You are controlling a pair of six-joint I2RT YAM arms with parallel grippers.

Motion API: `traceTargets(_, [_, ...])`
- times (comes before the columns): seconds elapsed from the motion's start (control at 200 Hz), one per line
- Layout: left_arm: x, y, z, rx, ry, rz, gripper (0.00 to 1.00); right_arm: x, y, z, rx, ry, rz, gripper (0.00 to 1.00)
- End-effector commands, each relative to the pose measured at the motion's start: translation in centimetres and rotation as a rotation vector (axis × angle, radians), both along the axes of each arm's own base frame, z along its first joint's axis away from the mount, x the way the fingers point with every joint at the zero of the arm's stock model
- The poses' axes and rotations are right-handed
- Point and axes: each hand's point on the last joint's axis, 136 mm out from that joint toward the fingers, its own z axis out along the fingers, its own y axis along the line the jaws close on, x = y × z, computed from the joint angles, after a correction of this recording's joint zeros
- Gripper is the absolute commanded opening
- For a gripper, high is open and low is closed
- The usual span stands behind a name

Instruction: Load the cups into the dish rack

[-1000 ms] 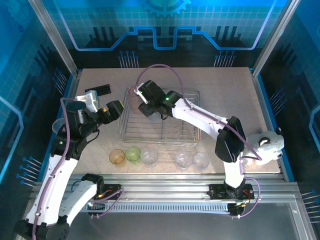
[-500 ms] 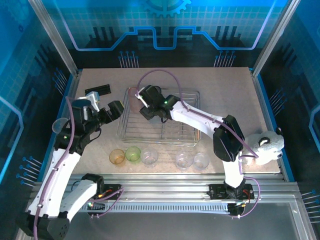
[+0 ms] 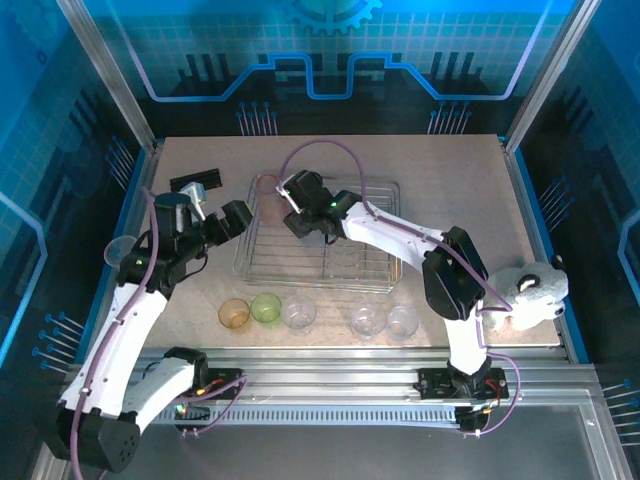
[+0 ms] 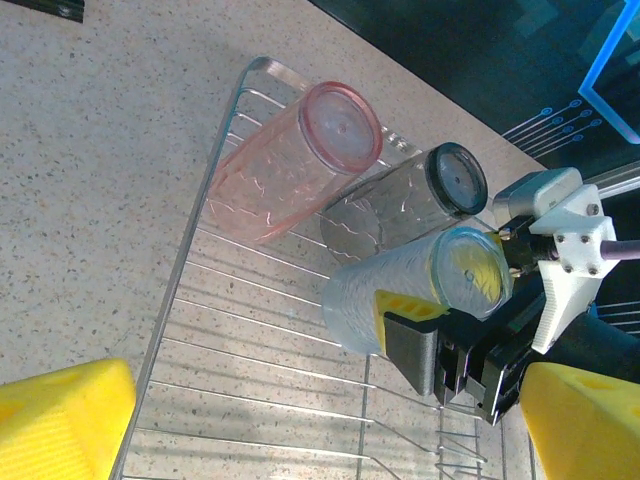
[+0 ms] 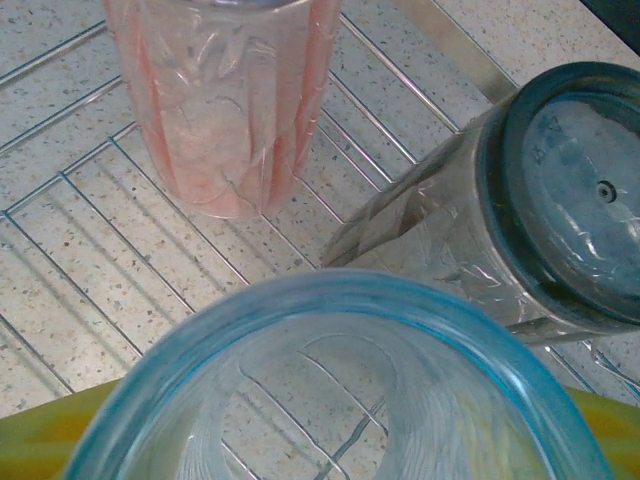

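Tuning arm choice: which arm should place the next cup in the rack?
Right: right gripper holds the clear cup over the dish rack beside the pink cup; left gripper is open, empty.

Your left tool [image 3: 238, 214] has crept slightly rightward, closer to the left edge of the dish rack [image 3: 243, 255], and that arm's elbow has drawn closer to the bases. Your right tool [image 3: 298, 215], carrying the clear cup [image 4: 410, 285], has nudged lower over the rack, and its arm's elbow has drawn a little leftward.
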Motion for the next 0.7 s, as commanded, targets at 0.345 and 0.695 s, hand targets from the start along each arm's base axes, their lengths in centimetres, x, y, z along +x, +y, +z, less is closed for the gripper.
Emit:
traceTargets(0.345, [0.6, -0.6, -0.2, -0.019, 0.024, -0.028, 0.99, 1.9, -0.1, -1.9, 0.035, -0.011, -0.033, 0.5])
traceTargets(0.695, [0.8, -0.5, -0.7, -0.017, 0.054, -0.023, 0.99, 1.9, -0.9, -2.6, -0.053, 0.006, -0.028, 0.81])
